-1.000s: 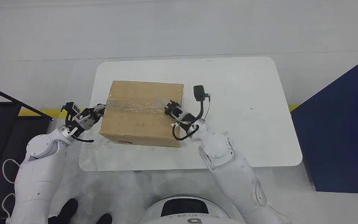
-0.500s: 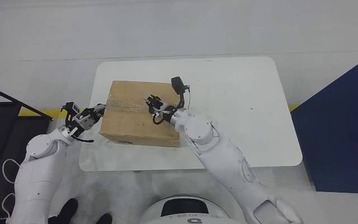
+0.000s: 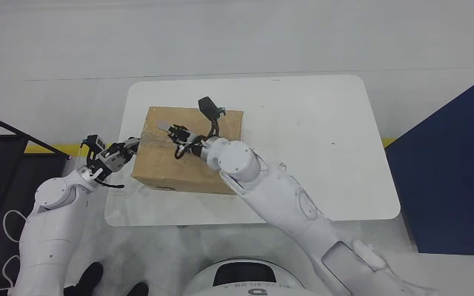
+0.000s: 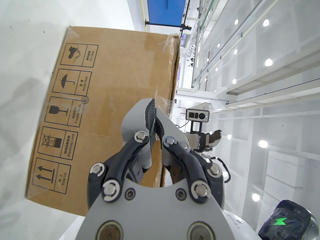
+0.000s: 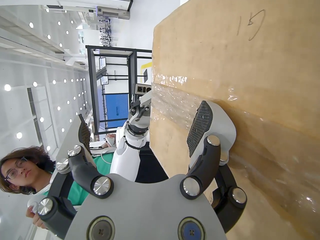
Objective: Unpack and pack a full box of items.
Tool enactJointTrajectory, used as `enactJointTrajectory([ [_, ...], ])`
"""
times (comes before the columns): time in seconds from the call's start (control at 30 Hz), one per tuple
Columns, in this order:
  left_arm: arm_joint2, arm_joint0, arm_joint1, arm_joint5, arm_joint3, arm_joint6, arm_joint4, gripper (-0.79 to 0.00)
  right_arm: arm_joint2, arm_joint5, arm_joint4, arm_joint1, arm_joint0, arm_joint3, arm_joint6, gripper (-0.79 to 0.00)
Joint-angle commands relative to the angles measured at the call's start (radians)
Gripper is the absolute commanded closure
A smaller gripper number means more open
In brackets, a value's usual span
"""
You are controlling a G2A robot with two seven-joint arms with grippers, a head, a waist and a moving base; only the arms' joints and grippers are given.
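Observation:
A sealed cardboard box (image 3: pixel 194 164) stands on the left half of the white table (image 3: pixel 333 148), with clear tape (image 5: pixel 175 93) along its top seam. My left gripper (image 3: pixel 132 144) is at the box's left side, near the top edge (image 4: pixel 105 88). It (image 4: pixel 154 111) is shut on a loose end of the clear tape. My right gripper (image 3: pixel 175 132) hovers open over the left part of the box top (image 5: pixel 237 63). In the right wrist view it (image 5: pixel 142 126) has one fingertip (image 5: pixel 200 123) lying against the taped seam, and nothing sits between its fingers.
The table's right half is bare white surface. A dark blue panel (image 3: pixel 444 177) stands beyond the table's right edge, and a black frame (image 3: pixel 15 148) stands at the far left. The box's side carries printed handling symbols (image 4: pixel 65 116).
My right gripper has travelled leftwards along the taped seam, from the box's right edge to near its left end. The left arm and the box have stayed put.

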Motion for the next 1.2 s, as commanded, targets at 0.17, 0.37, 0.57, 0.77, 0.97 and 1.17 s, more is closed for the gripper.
enactJointTrajectory([
  [0.17,0.0,0.0,0.0,0.0,0.0,0.0,0.0,0.0,-0.052,0.002,0.091,-0.051,0.109,0.146,-0.001,-0.785],
  [0.37,0.0,0.0,0.0,0.0,0.0,0.0,0.0,0.0,-0.107,-0.012,0.137,-0.097,0.177,0.233,-0.007,-0.785],
  [0.57,0.0,0.0,0.0,0.0,0.0,0.0,0.0,0.0,-0.129,-0.039,0.208,-0.142,0.239,0.333,-0.005,-0.785],
  [0.77,0.0,0.0,0.0,0.0,0.0,0.0,0.0,0.0,-0.152,-0.077,0.279,-0.195,0.306,0.463,0.009,-0.785],
  [0.97,0.0,0.0,0.0,0.0,0.0,0.0,0.0,0.0,-0.188,-0.103,0.314,-0.249,0.351,0.567,0.016,-0.785],
  [1.17,0.0,0.0,0.0,0.0,0.0,0.0,0.0,0.0,-0.208,-0.147,0.339,-0.299,0.388,0.652,0.021,-0.785],
])
